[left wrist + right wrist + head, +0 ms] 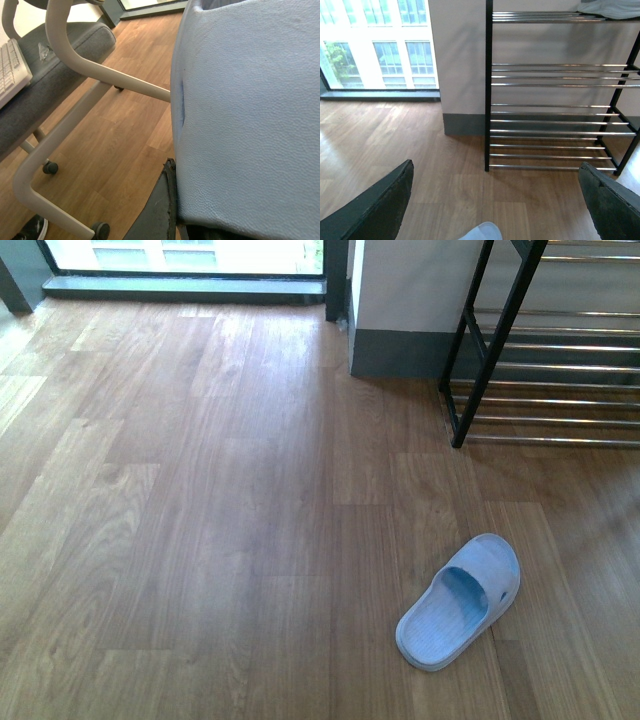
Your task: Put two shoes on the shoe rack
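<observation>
One pale blue slide sandal (460, 605) lies on the wooden floor, toe pointing toward the shoe rack (545, 370), whose black frame and chrome rods stand at the far right. Neither arm shows in the front view. In the left wrist view a second pale blue slide sandal (250, 110) fills the right half of the picture, with my left gripper (192, 231) shut on it; one dark finger (159, 207) presses its edge and the other is hidden. My right gripper (492, 200) hangs open above the floor, facing the shoe rack (555, 120), with the toe of the floor sandal (481, 232) just below it.
A pale object (612, 7) lies on the rack's top tier at the frame edge. A white wall corner with grey skirting (400, 350) stands left of the rack, beside a window (190, 255). An office chair (60, 75) on casters and a keyboard (12, 70) are near the left arm.
</observation>
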`<state>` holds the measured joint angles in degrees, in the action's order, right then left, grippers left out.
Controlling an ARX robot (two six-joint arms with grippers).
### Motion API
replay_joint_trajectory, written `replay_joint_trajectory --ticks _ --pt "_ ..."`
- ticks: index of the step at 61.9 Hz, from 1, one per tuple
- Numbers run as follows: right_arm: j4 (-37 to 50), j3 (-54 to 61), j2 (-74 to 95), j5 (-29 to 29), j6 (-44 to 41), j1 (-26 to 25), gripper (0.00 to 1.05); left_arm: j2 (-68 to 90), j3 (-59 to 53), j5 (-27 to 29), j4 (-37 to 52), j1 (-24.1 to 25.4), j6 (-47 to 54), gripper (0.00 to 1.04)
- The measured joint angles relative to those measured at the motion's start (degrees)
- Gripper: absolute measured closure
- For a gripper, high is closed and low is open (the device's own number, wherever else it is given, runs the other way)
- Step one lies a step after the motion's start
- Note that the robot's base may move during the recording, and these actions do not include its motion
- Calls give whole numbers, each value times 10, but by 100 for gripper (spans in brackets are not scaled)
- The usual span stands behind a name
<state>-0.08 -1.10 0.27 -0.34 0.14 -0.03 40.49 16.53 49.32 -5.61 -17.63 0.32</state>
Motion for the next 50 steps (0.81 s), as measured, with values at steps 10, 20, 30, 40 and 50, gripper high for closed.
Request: replay_joint_trajectory --ticks 10,20,30,40,50 --pt "19 0 94 -186 -109 -22 9 0 0 -1 0 0 0 103" --pt "269 -1 379 -25 -167 116 9 0 0 -2 0 0 0 103" --pt "590 -72 828 106 -167 199 9 0 0 -2 0 0 0 103" --pt "658 -182 1152 133 -144 208 9 0 0 -2 0 0 0 103" --pt "649 -255 1346 139 -128 199 9 0 0 -2 0 0 0 103"
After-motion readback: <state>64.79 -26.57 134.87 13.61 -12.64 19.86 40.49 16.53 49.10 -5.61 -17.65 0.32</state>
